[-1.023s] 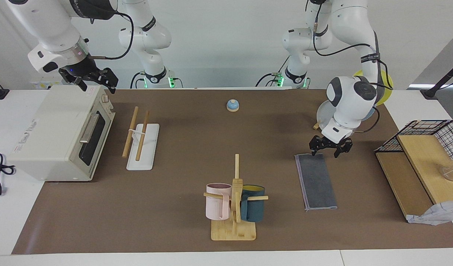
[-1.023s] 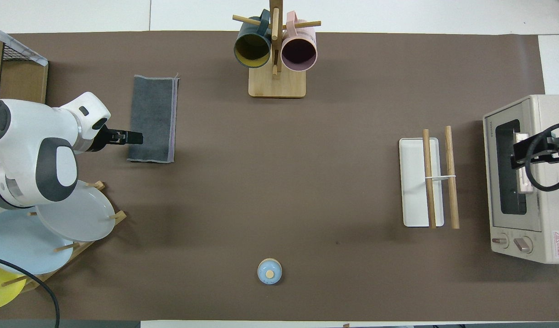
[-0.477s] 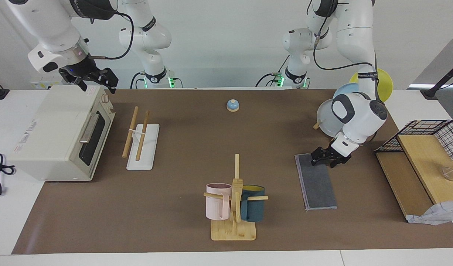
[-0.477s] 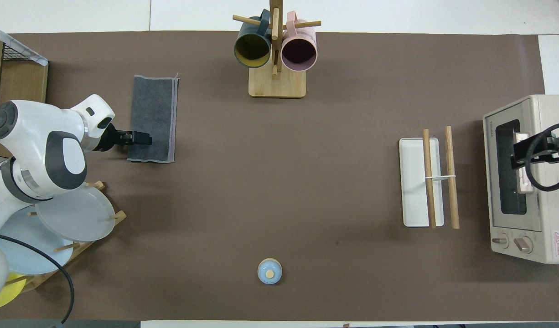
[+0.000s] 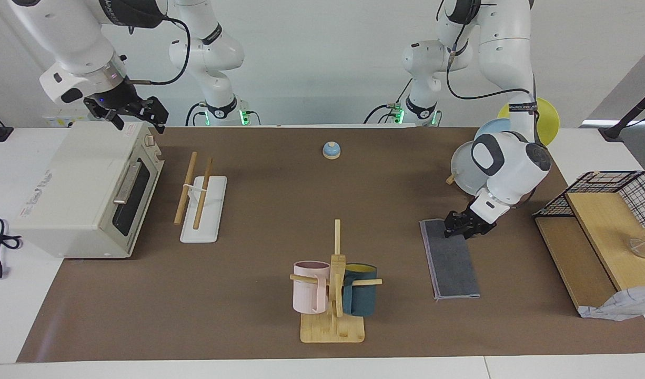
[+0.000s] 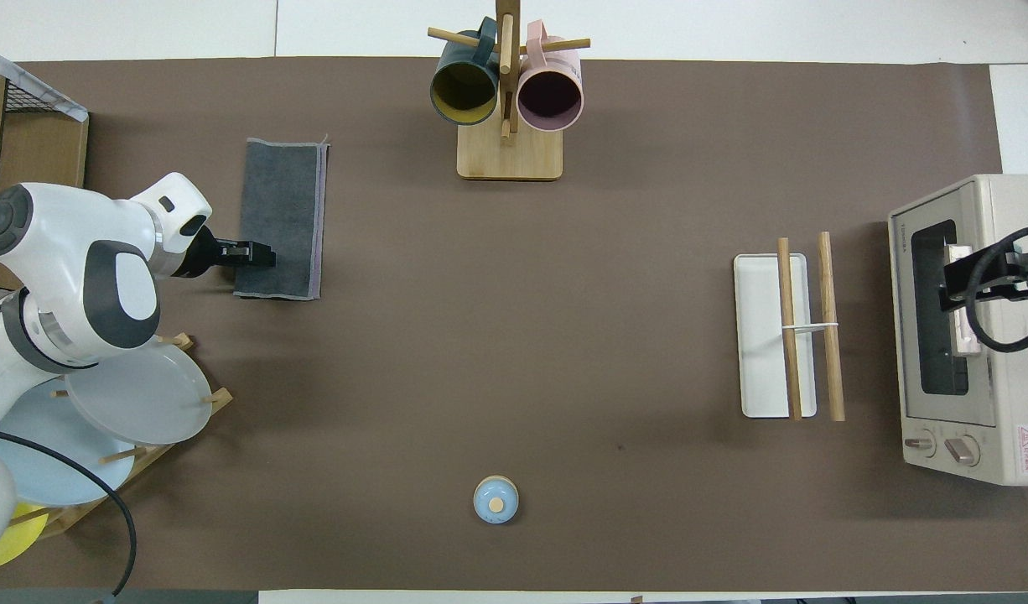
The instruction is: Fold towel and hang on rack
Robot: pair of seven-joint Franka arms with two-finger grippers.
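The folded dark grey towel with a purple edge (image 5: 450,259) lies flat on the brown worktop (image 5: 280,210), toward the left arm's end — well apart from the white-based wooden-dowel rack (image 5: 200,200). The left pincer (image 5: 462,228) is down on its robot-side end; whether it grips I cannot tell. The right pincer (image 5: 129,113) waits open over the cream toaster oven (image 5: 86,189).

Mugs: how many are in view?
2. The pink mug and the teal mug hang on opposite pegs of the mug tree, which stands farther from the robots than the blue bell.

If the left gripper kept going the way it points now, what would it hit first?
Probably the towel: the left gripper angles down at the towel's end nearer the robots and seems already on it; the table mat lies directly beneath.
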